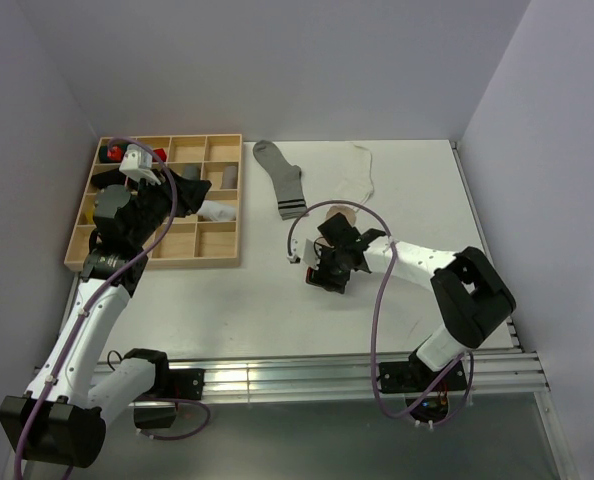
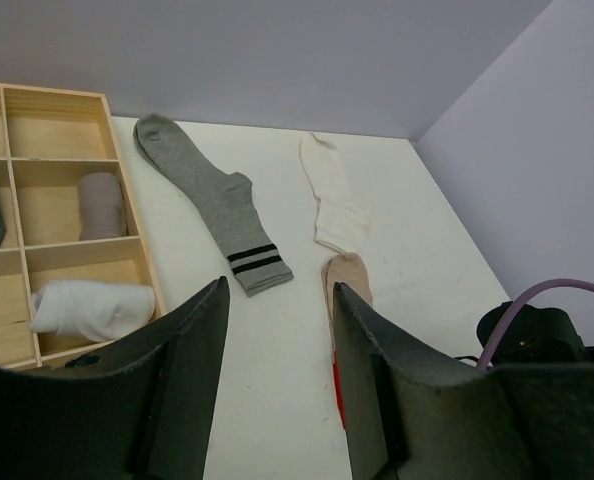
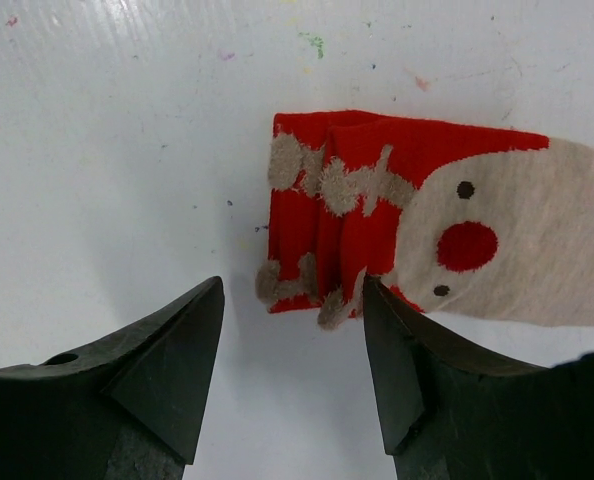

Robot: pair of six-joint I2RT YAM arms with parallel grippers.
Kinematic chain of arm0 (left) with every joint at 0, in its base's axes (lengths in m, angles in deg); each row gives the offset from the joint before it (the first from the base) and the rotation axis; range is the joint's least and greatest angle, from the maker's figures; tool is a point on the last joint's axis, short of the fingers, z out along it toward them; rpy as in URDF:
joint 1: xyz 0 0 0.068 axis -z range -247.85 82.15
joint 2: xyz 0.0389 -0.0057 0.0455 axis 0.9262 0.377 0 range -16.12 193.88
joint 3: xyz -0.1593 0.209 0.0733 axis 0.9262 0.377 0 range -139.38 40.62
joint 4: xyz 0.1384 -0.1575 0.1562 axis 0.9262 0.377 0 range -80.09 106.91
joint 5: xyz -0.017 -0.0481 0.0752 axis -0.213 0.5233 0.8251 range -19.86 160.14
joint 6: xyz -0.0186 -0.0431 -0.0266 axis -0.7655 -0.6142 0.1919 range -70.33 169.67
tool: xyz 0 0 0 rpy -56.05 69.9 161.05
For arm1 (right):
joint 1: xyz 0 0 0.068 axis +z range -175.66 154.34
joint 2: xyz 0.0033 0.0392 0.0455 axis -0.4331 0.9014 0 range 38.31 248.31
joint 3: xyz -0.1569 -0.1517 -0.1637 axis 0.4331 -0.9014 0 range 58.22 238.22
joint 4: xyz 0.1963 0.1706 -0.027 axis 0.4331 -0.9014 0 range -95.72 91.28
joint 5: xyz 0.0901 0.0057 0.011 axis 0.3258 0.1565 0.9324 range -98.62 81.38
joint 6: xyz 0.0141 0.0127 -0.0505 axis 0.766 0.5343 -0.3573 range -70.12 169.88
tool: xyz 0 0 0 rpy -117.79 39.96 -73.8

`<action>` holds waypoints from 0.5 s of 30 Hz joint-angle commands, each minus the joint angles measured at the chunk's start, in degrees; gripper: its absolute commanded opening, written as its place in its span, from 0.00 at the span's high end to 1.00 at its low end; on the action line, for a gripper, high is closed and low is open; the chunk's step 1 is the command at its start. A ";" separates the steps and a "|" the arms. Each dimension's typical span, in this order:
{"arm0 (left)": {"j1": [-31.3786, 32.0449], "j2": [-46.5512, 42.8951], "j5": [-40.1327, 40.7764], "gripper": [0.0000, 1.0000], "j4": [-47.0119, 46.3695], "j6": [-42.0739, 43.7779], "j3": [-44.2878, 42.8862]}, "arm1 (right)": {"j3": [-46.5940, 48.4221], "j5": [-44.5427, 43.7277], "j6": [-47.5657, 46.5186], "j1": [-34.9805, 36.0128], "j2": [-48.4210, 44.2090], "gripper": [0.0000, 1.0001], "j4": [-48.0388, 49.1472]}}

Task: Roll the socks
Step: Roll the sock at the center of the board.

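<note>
A beige sock lies flat on the white table, its red-and-white patterned end folded over. My right gripper is open just above it, the fold's near edge between the fingertips and the right fingertip touching it. In the top view the right gripper covers most of this sock. A grey sock with black stripes and a plain white sock lie flat behind. My left gripper is open and empty, held over the tray's right side.
A wooden compartment tray sits at the left, holding a rolled white sock, a rolled mauve-grey one and some dark and red items. Walls close the table at the back and both sides.
</note>
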 commanded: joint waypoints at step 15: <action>0.65 0.76 -0.02 0.50 -1.86 0.35 -2.08 | -1.80 -4.93 1.72 0.97 5.67 0.54 7.08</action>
